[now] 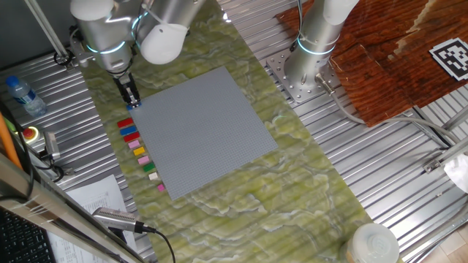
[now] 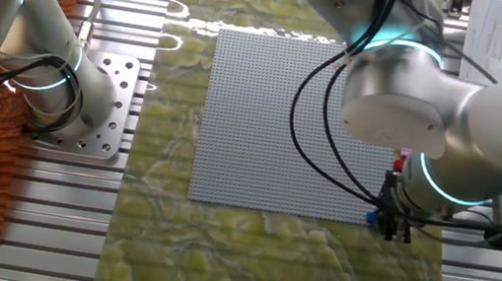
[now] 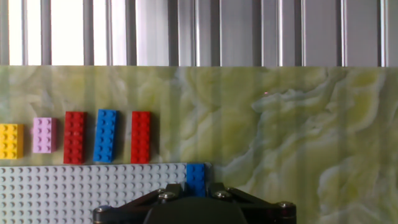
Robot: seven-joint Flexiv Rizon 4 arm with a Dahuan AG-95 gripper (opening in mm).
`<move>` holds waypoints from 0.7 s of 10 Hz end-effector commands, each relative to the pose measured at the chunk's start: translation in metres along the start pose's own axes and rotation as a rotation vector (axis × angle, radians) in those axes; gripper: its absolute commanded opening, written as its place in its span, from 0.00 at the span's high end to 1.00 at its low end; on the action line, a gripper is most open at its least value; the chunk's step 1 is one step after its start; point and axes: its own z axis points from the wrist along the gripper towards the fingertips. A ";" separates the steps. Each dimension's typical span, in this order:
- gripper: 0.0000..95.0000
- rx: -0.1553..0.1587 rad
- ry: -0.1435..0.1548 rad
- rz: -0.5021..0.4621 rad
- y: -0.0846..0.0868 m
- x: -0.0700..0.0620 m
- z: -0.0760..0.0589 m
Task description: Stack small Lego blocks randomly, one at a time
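My gripper (image 3: 196,190) is shut on a small blue Lego block (image 3: 196,178), held right at the corner of the grey studded baseplate (image 3: 87,186). The one fixed view shows the gripper (image 1: 130,100) at the plate's (image 1: 197,124) far-left corner; the other fixed view shows it (image 2: 390,224) at the plate's (image 2: 285,116) near-right corner. Beside the plate edge lies a row of loose blocks: red (image 3: 140,137), blue (image 3: 106,135), red (image 3: 75,137), pink (image 3: 43,135), yellow (image 3: 11,141). The row (image 1: 135,142) runs along the plate's left edge.
A second arm's base (image 1: 307,66) stands on a bolted plate beyond the green mat, next to a red-brown cloth (image 1: 380,58). A water bottle (image 1: 20,95) lies at the left. Papers and a grey camera (image 1: 117,218) lie near the front left.
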 end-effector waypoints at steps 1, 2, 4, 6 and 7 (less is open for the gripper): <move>0.60 0.016 -0.007 -0.011 -0.001 -0.002 -0.001; 0.60 0.018 -0.007 -0.012 -0.001 -0.002 -0.003; 0.40 0.018 -0.011 -0.016 -0.001 -0.001 -0.010; 0.60 0.018 -0.012 -0.017 0.000 0.000 -0.018; 1.00 0.016 -0.010 -0.009 0.000 0.000 -0.019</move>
